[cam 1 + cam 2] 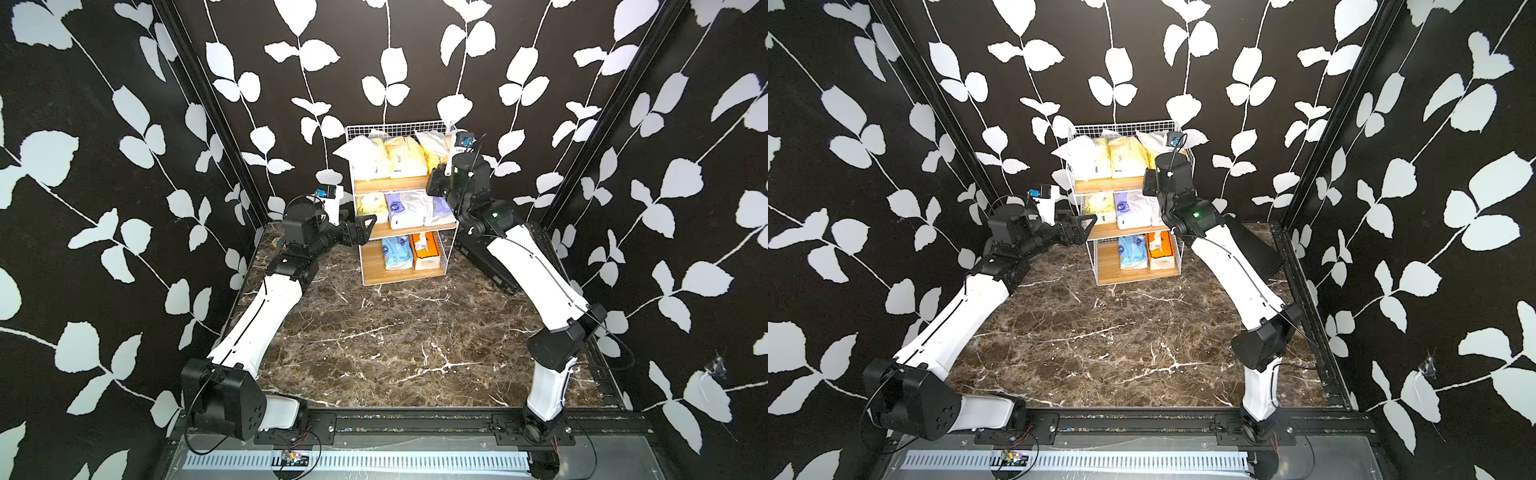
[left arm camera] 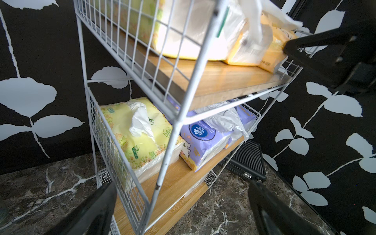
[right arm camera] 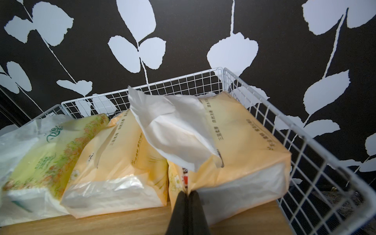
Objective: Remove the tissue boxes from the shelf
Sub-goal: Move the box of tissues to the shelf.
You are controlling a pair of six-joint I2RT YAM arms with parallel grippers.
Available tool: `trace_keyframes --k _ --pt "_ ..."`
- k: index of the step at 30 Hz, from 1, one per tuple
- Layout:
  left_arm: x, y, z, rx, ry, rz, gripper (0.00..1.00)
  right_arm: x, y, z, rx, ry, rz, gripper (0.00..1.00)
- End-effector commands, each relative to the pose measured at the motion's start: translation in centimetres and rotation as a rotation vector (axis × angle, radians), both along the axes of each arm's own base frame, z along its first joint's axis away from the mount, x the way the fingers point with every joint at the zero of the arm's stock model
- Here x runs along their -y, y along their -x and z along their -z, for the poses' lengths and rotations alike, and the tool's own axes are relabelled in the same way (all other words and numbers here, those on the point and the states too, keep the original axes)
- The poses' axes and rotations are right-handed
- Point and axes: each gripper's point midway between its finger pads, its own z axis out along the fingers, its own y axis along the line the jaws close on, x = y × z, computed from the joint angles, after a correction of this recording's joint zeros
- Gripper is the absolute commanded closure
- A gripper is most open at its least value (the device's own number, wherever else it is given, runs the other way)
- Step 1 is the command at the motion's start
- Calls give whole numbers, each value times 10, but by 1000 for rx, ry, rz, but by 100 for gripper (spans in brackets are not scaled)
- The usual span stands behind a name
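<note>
Nearest, across the marble tabletop [image 1: 395, 340], not one pack set down, so judged an early pick, with the whole load on the shelf [image 1: 395, 129]. Beside the shelf's middle tier, left gripper [image 1: 365, 226] with fingers spread wide, astride the front corner post [image 2: 173, 142] in its wrist view, holding nothing. On the bottom board, light blue pack [image 1: 397, 252] touching orange box [image 1: 424, 249]. On the middle board, pale yellow pack [image 1: 372, 204] next to two lavender packs [image 1: 405, 210]. On the top board, three yellow packs [image 1: 405, 157] side by side, and there the right gripper [image 3: 187, 195] with fingers pressed together at the front lower corner of the rightmost pack [image 3: 244, 142], seemingly nipping a fold of its film; cannot tell how much is caught. Next, probably: draw that pack forward off the open front, slow and level, clear of the wire side wall [image 3: 305, 154] just beside it, mindful of thin film slipping or tearing and of the loose tissue sheet [image 3: 168, 126] on top.
</note>
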Motion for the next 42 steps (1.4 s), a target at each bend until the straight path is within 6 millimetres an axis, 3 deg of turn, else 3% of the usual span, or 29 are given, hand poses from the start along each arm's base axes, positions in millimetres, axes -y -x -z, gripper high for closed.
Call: trace_keyframes --k 1,12,17,20,23,28,33,42 --pt "-3 8 -14 47 14 6 1 9 10 -13 38 -15 22 100" --pt "-2 8 -13 38 20 13 1 13 14 -14 44 10 27 100" --pt "-2 8 -14 43 19 12 1 15 15 -16 46 21 29 92" --pt "-2 8 -14 44 19 12 1 17 17 -19 52 23 34 81" --pt "-2 7 -13 42 18 13 1 19 19 -23 57 22 38 56" --pt "-2 7 -11 38 20 12 1 24 19 -33 65 11 53 31" --pt "-1 10 -16 44 30 22 1 29 21 -47 61 5 71 23" --pt "-3 13 -24 57 48 25 1 31 18 -53 70 -30 93 21"
